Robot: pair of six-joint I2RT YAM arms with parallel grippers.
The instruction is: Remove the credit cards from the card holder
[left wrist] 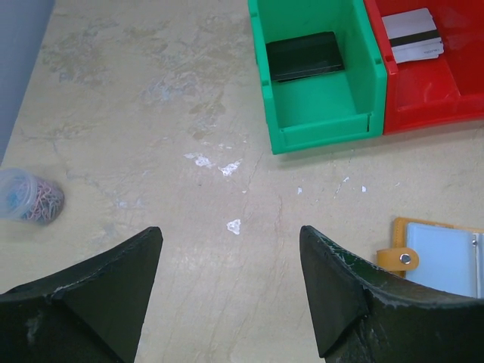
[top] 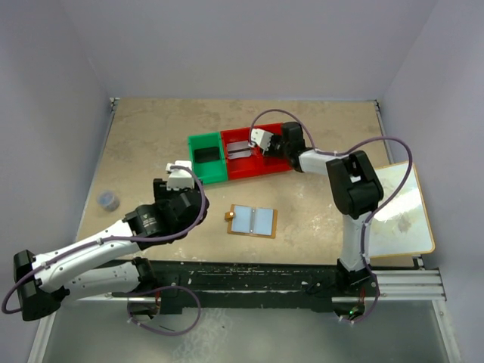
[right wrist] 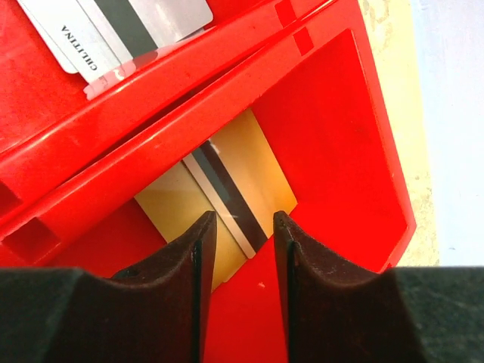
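The card holder [top: 252, 221] lies open on the table, pale blue pockets up, with its tab clasp at the left; it also shows in the left wrist view [left wrist: 446, 259]. A black credit card [left wrist: 305, 56] lies in the green bin [top: 219, 172]. Pale grey-white cards [left wrist: 412, 35] lie in one red bin [top: 261, 172]. A gold-tan card [right wrist: 261, 162] with a dark stripe lies flat in another red bin [right wrist: 340, 136]. My right gripper [right wrist: 240, 227] hovers just above that card, jaws slightly apart and holding nothing. My left gripper [left wrist: 231, 249] is wide open over bare table, left of the holder.
A small clear jar of paper clips [left wrist: 30, 198] stands at the table's left edge. A large white tan-edged board [top: 404, 212] lies at the right edge. The three bins stand side by side at mid-table, beyond the holder.
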